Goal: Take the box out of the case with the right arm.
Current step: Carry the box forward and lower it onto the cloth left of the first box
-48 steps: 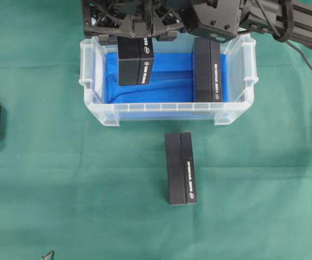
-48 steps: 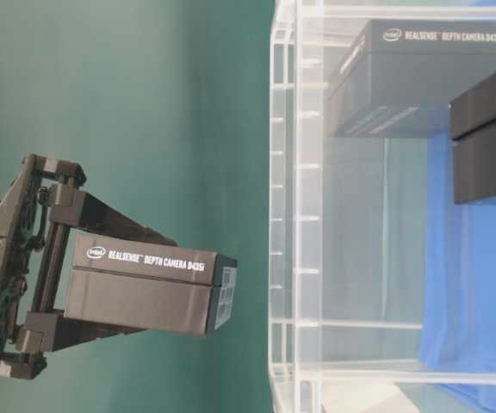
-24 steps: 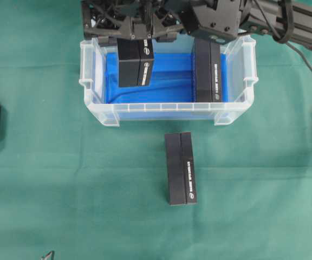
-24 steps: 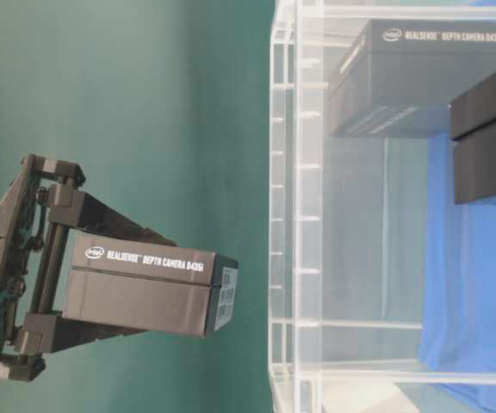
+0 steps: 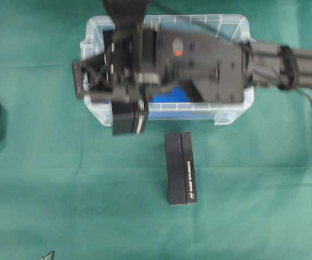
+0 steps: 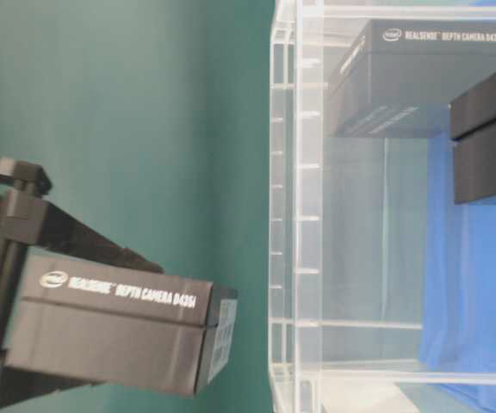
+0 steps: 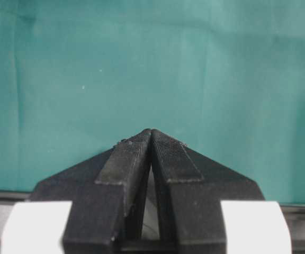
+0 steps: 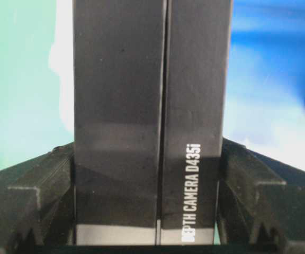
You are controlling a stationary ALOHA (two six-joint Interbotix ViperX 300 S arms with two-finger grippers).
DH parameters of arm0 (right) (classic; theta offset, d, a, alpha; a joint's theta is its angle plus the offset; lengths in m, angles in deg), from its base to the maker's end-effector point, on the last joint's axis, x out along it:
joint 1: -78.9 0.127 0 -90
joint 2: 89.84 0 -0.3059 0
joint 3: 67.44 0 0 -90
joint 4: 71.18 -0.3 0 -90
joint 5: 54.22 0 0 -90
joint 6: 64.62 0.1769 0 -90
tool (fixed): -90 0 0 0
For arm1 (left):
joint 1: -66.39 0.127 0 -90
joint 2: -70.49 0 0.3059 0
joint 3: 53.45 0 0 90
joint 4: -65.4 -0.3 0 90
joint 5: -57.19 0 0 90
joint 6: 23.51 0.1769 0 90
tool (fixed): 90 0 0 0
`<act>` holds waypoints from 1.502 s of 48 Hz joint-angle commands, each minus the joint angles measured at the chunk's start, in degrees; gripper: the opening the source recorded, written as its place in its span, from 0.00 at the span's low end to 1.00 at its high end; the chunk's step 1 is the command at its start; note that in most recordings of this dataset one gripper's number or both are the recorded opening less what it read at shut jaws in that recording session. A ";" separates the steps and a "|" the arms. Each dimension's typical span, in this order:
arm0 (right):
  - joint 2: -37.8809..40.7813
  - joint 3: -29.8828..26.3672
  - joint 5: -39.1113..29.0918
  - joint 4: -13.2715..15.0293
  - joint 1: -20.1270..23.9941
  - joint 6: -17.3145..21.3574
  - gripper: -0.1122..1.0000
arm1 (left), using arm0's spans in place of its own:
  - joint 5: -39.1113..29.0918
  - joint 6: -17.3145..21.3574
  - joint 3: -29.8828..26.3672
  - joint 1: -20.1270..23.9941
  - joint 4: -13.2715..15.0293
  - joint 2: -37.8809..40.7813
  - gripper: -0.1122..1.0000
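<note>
Carrying stage: right gripper (image 8: 147,211) fingers (image 8: 41,206) clamped on the RealSense camera box (image 5: 125,120), held aloft over the case's (image 5: 221,111) front rim, left gripper (image 7: 151,138) fingers pressed together; next, probably lowering onto green worktop (image 5: 64,189) near the boxed twin (image 5: 180,168).

right gripper (image 6: 102,331): clamped on black box (image 6: 119,331) | box: tilted, left of case (image 6: 295,215), apart | inside case: one black box (image 6: 420,73), blue lining (image 6: 480,284)
</note>
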 commanded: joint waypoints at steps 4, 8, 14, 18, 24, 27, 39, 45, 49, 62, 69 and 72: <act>-3.60 -1.76 -0.70 1.85 4.66 3.08 0.71 | 0.18 -0.09 -0.79 0.09 -0.18 0.18 0.10; -3.52 -1.76 -1.49 2.55 7.12 5.27 0.71 | 0.18 -0.09 -0.79 0.18 -0.18 0.18 0.10; -3.52 -1.76 -2.02 2.72 9.93 7.73 0.71 | 0.26 -0.09 -0.79 0.09 -0.18 0.18 0.10; -3.52 -1.76 -2.02 2.64 11.43 8.70 0.71 | 0.26 -0.09 -0.79 0.09 -0.18 0.09 0.10; -3.43 -1.76 -2.02 2.64 12.22 9.23 0.71 | 0.26 -0.09 -0.79 0.18 -0.18 0.18 0.10; -3.43 -1.76 -2.02 2.72 12.22 9.14 0.71 | 0.26 -0.09 -0.79 0.09 -0.18 0.18 0.10; -3.43 -1.67 -2.02 3.43 12.22 8.88 0.71 | 0.35 -0.18 -0.79 0.09 -0.18 0.18 0.10; -3.43 -1.76 -2.02 3.43 12.22 8.96 0.71 | 0.26 -0.18 -0.79 0.09 -0.18 0.18 0.10; -3.43 -1.76 -2.02 3.43 12.22 8.96 0.71 | 0.35 -0.18 -0.79 0.09 -0.18 0.18 0.10; -2.29 -1.76 -1.93 3.34 12.30 9.32 0.71 | 0.26 -0.18 -0.79 0.09 -0.18 0.09 0.10; -1.41 -1.67 -1.85 3.25 12.39 9.49 0.71 | 0.35 -0.09 -0.79 0.09 -0.18 0.09 0.10; -0.97 -1.76 -1.85 3.16 12.39 9.58 0.71 | 0.35 -0.09 -0.79 0.09 -0.18 0.18 0.10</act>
